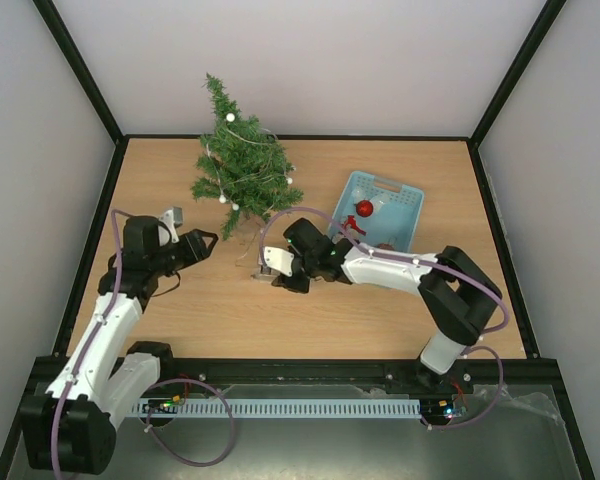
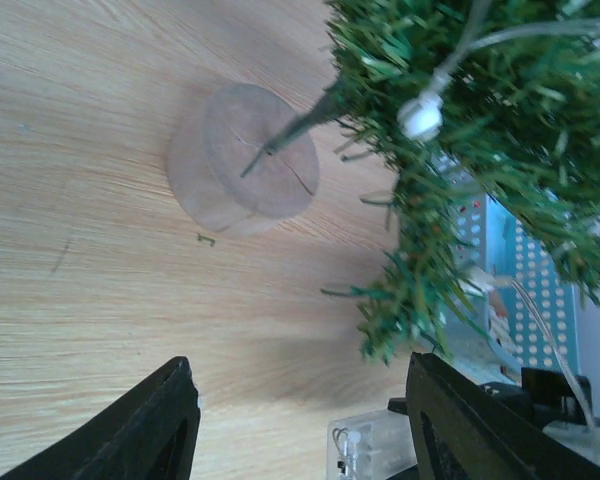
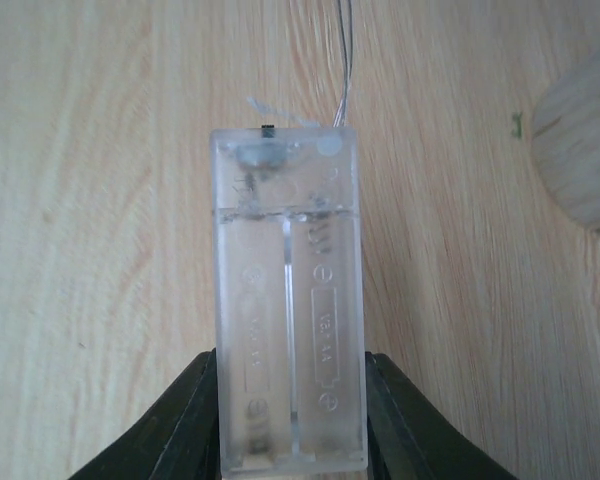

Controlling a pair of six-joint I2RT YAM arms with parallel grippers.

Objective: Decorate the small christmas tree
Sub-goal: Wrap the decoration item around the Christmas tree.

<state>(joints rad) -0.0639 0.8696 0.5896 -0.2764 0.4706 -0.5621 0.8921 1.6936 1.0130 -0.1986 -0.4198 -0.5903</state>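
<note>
The small christmas tree (image 1: 240,165) stands at the back of the table, wound with a wire string of small white lights. In the left wrist view its branches (image 2: 480,130) and round wooden base (image 2: 242,160) show. My right gripper (image 1: 276,268) is shut on the string's clear plastic battery box (image 3: 290,310), held in front of the tree over the table; the box also shows in the left wrist view (image 2: 370,450). My left gripper (image 1: 202,245) is open and empty, left of the tree's base, its fingers (image 2: 150,430) wide apart.
A light blue plastic basket (image 1: 408,208) stands right of the tree with a red bauble (image 1: 364,208) and other small ornaments in it. Walls close the table on three sides.
</note>
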